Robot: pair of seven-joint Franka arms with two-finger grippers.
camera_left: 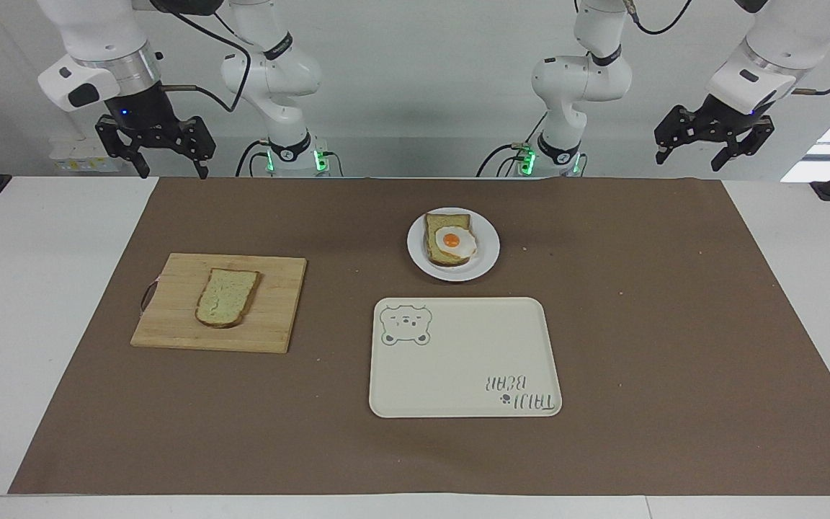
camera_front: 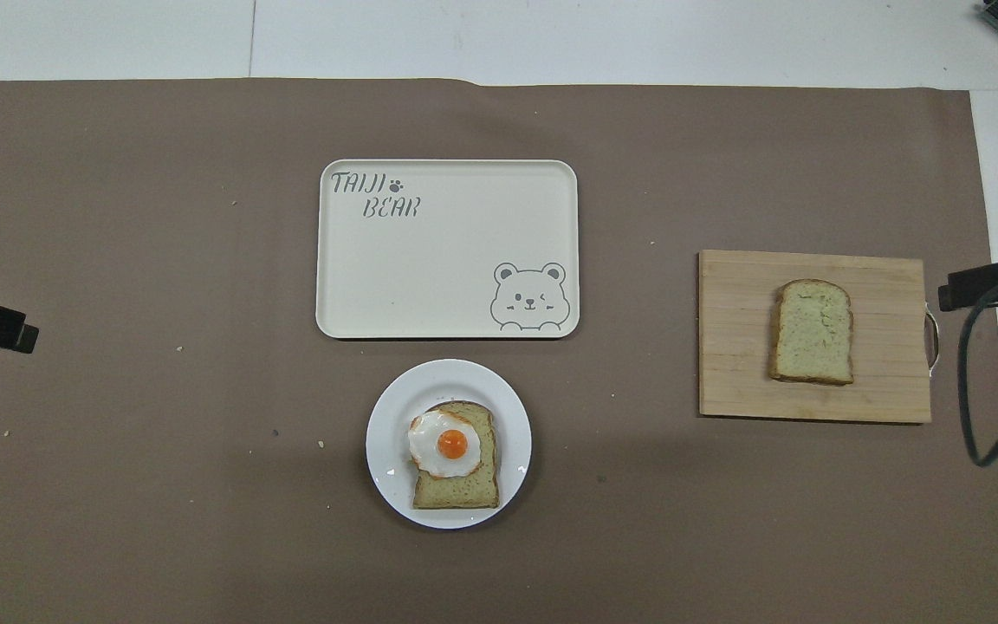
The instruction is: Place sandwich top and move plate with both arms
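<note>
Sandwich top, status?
Both grippers, left and right, open, raised, waiting. Sandwich top on board, untouched. Plate unmoved. Nothing in the way.

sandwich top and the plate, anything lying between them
Nothing but bare brown mat. In the overhead view the sandwich top lies on the cutting board, and the stretch from the board's edge to the plate holds no object.

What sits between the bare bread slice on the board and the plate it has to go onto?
Nothing visible. The bread slice lies alone on the cutting board, with bare brown mat between it and the plate. The tray sits farther from the robots than the plate, off that path. The right gripper and left gripper hang open, high up.
</note>
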